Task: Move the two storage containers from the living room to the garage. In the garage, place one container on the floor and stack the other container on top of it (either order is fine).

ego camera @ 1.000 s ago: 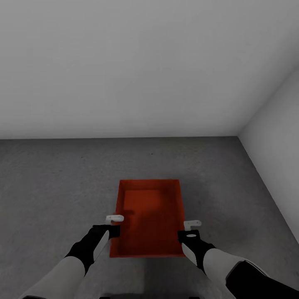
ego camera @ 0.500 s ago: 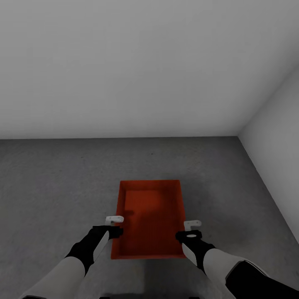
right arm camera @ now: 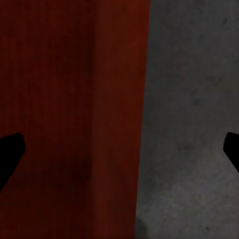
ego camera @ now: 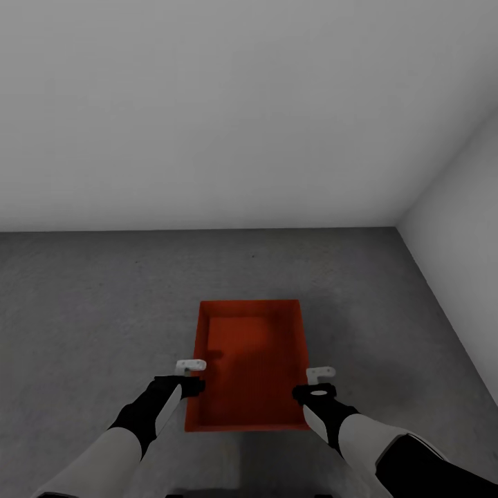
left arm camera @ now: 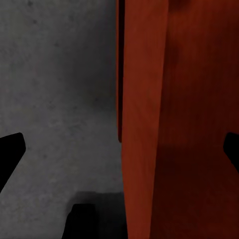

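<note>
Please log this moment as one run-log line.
garage | storage container on floor | left gripper open, astride its wall | right gripper open, astride opposite wall

You see a plain white wall (ego camera: 207,111) far ahead, and another white wall (ego camera: 460,263) at your right.

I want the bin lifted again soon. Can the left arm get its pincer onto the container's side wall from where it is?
Probably yes. The left pincer is open, its fingers straddling the wall of the storage container, one outside over the concrete floor, one inside. Nothing blocks it.
</note>
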{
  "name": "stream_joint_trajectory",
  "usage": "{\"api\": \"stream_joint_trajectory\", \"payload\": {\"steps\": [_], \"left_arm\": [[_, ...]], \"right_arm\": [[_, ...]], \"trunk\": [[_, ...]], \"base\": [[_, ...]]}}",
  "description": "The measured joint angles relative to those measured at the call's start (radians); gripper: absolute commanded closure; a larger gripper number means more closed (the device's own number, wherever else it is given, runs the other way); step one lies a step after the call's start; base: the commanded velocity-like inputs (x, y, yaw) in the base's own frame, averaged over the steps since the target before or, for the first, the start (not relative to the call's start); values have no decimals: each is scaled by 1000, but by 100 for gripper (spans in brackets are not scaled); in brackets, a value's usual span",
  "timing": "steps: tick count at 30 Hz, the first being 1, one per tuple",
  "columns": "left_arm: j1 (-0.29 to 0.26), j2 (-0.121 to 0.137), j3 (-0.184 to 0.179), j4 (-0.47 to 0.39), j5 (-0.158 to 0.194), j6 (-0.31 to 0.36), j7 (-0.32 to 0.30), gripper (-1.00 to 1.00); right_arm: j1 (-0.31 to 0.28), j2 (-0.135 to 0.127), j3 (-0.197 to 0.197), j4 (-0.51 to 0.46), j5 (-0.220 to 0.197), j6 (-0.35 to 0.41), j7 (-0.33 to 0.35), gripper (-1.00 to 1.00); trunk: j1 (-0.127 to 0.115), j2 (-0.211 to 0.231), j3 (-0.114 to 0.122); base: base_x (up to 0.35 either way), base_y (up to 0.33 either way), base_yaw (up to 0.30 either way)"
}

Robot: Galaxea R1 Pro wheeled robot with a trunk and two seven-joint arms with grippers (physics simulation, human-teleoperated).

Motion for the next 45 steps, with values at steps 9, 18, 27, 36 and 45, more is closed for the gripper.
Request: {"api": "stream_joint_trajectory", "payload": {"steps": [9, 18, 27, 36, 45], "left_arm": [[0, 0, 0, 0, 1, 1, 0, -100], [0, 0, 1, 0, 2, 2, 0, -100], [0, 0, 1, 0, 2, 2, 0, -100], [0, 0, 1, 1, 2, 2, 0, -100], [0, 0, 1, 0, 2, 2, 0, -100]], "right_arm": [[0, 0, 0, 0, 0, -1, 0, -100], [0, 0, 0, 0, 0, -1, 0, -100], [0, 0, 0, 0, 0, -2, 0, -100], [0, 1, 0, 0, 0, -3, 0, -100], [0, 1, 0, 0, 0, -2, 0, -100]], "trunk": [[-19, 35, 16], [-54, 98, 44], [-88, 161, 72], [-123, 224, 100], [-157, 287, 128]], "base": [[0, 0, 0], [0, 0, 0], [0, 0, 0], [0, 0, 0], [0, 0, 0]]}}
